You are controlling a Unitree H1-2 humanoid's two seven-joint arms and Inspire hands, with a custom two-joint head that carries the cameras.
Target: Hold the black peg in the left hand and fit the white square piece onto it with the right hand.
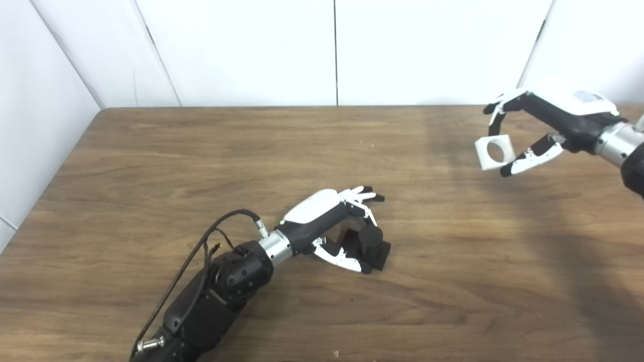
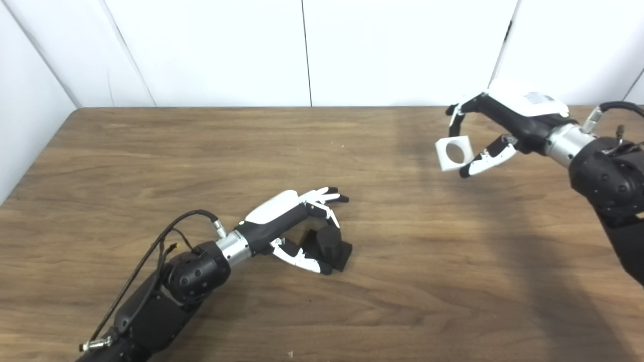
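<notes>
The black peg, a short cylinder on a square base, rests on the wooden table near the middle. My left hand lies around it, thumb against the base's near side and one finger curled onto the cylinder, the other fingers stretched out above. My right hand is raised at the far right. It pinches the white square piece, which has a round hole, between thumb and fingers well above the table. The hole faces the camera. The same scene shows in the right eye view, with the peg and the white piece.
The table's back edge meets a white panelled wall. Its left edge runs along another white wall. A black cable loops off my left forearm. The right arm's shadow falls across the table's right side.
</notes>
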